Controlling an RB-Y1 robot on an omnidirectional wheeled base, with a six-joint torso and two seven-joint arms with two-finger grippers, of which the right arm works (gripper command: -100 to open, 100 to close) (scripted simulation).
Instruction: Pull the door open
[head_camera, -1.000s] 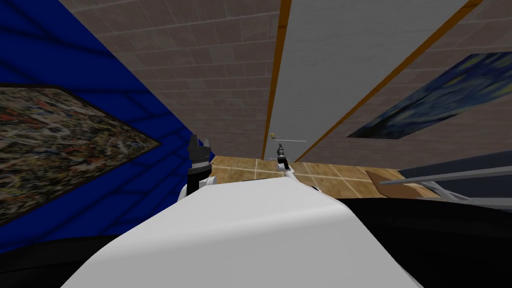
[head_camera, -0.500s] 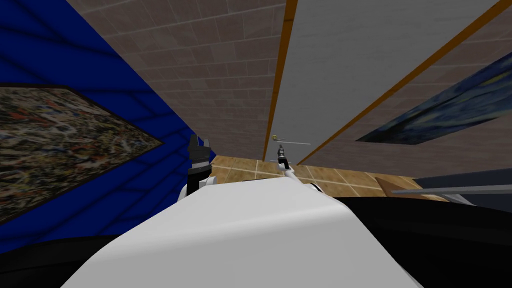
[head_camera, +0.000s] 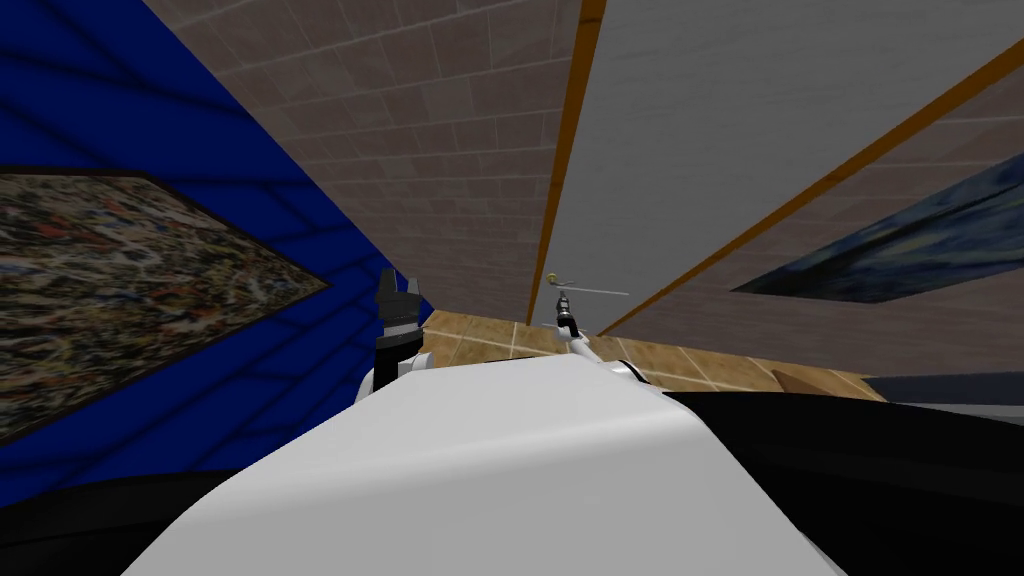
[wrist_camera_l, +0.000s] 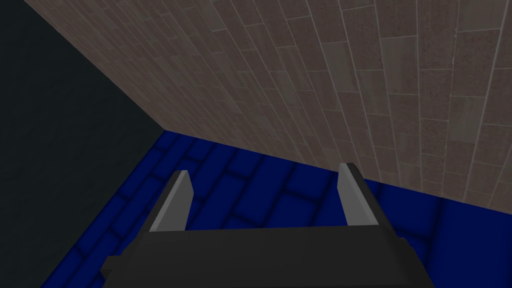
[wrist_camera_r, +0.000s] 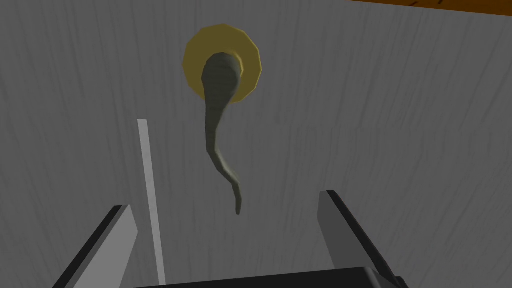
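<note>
Now nearer the grey door (head_camera: 720, 140), seemingly shut in its orange frame (head_camera: 560, 200), after rolling forward over the last second. Facing the lever handle (wrist_camera_r: 220, 135) on its brass rosette (wrist_camera_r: 222, 62), with the right end effector (wrist_camera_r: 227, 202) released, just short of the untouched lever tip. Ready to advance and clench. Left end effector (wrist_camera_l: 265, 169) released too, idle by the blue wall (wrist_camera_l: 280, 195).
</note>
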